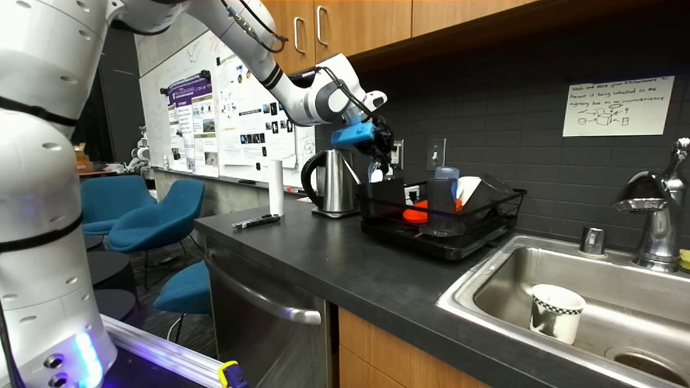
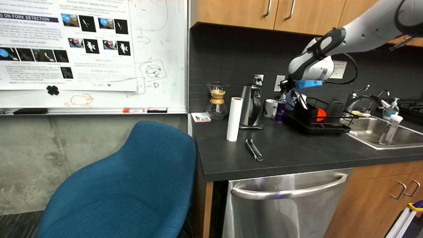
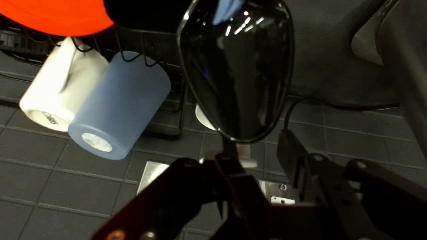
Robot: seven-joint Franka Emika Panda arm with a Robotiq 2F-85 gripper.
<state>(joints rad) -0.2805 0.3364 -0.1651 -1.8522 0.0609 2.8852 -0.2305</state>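
I hold my gripper (image 3: 258, 155) slanting down near the utensil caddy (image 1: 381, 196) of the dish rack (image 1: 409, 241) on the bench (image 1: 323, 258), likely to clear the caddy's walls, fingers parted, the narrow end of the glossy black utensil (image 3: 237, 73) close by one finger, contact unclear.

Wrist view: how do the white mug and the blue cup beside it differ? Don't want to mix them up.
Colour: the mug is white, the cup blue.
Handle: the mug shows one; none shows on the cup.
Base: the mug's carries a dark mark, too small to read; the cup's has a pale round patch.
Shared: both sit tilted, with their bases in view.
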